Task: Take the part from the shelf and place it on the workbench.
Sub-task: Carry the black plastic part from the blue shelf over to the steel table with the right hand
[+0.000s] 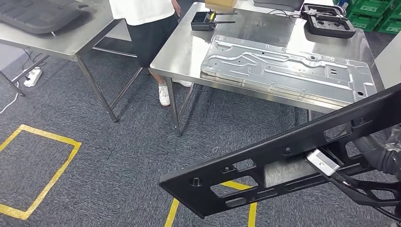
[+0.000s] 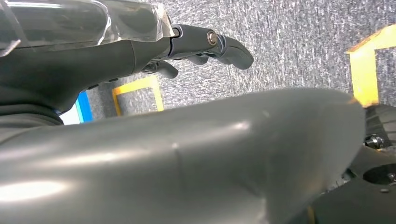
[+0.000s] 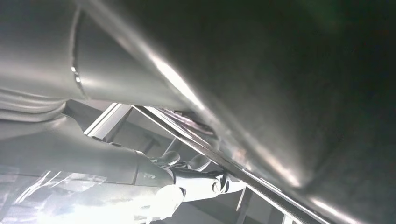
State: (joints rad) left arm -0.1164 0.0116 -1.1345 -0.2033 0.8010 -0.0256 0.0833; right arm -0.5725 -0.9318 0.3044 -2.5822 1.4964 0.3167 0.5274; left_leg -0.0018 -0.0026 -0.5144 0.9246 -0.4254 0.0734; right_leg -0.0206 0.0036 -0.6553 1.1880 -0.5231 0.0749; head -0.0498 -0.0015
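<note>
In front of the steel counter, the long black part is carried low over the carpet, tilted, its far end away from the counter.

The right hand holds the part at its near end; in the right wrist view its fingers curl up against the part's edge. The left hand hangs over the carpet with fingers open and nothing in them. A large silver panel already covers much of the counter, and a person stands at its far corner. Held from one end only, the part may sag or swing, strike the counter's edge, or land on the panel.
</note>
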